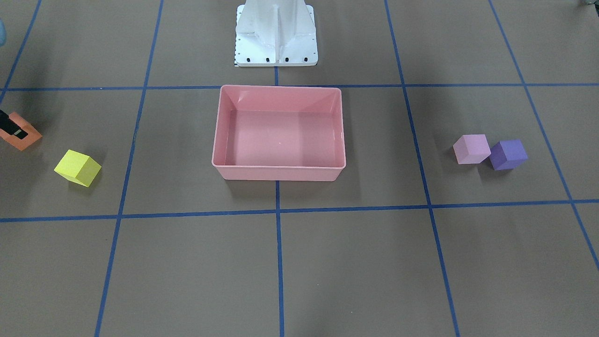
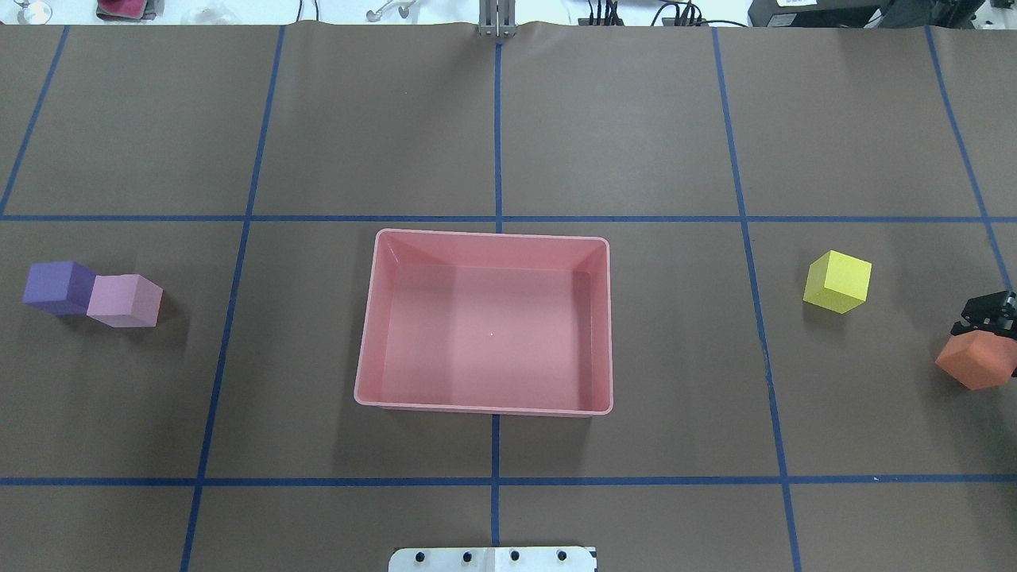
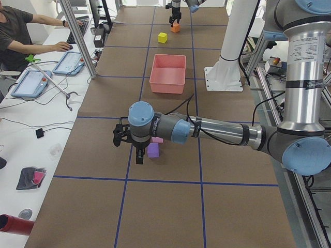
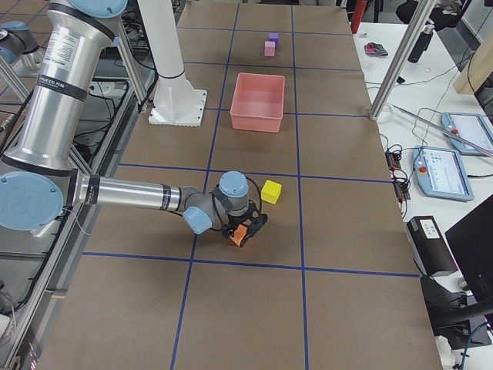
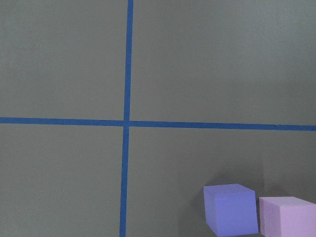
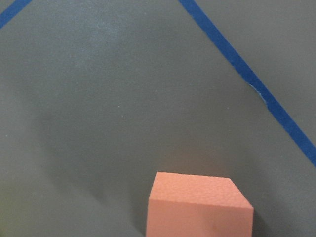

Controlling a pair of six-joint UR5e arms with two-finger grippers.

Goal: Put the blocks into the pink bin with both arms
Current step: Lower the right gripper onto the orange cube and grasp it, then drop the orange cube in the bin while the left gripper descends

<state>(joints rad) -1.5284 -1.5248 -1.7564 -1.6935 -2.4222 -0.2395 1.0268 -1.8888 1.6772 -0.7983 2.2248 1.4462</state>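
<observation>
The pink bin (image 2: 373, 318) stands mid-table, with no block in it. My right gripper (image 2: 993, 334) is down at the table's right edge, open over the orange block (image 2: 973, 361). One black finger (image 1: 10, 125) is close to that block (image 1: 23, 138). The yellow block (image 2: 837, 282) sits beside it, toward the bin. The purple block (image 2: 57, 287) and light pink block (image 2: 125, 300) touch each other at the left. My left gripper (image 3: 138, 155) hangs just beside the purple block (image 3: 153, 150); it is open. The left wrist view shows both of those blocks at lower right.
The white pedestal base (image 1: 276, 37) stands behind the bin on the robot's side. Blue tape lines grid the brown table. An operator sits at a side bench (image 3: 20, 36) with tablets and cables.
</observation>
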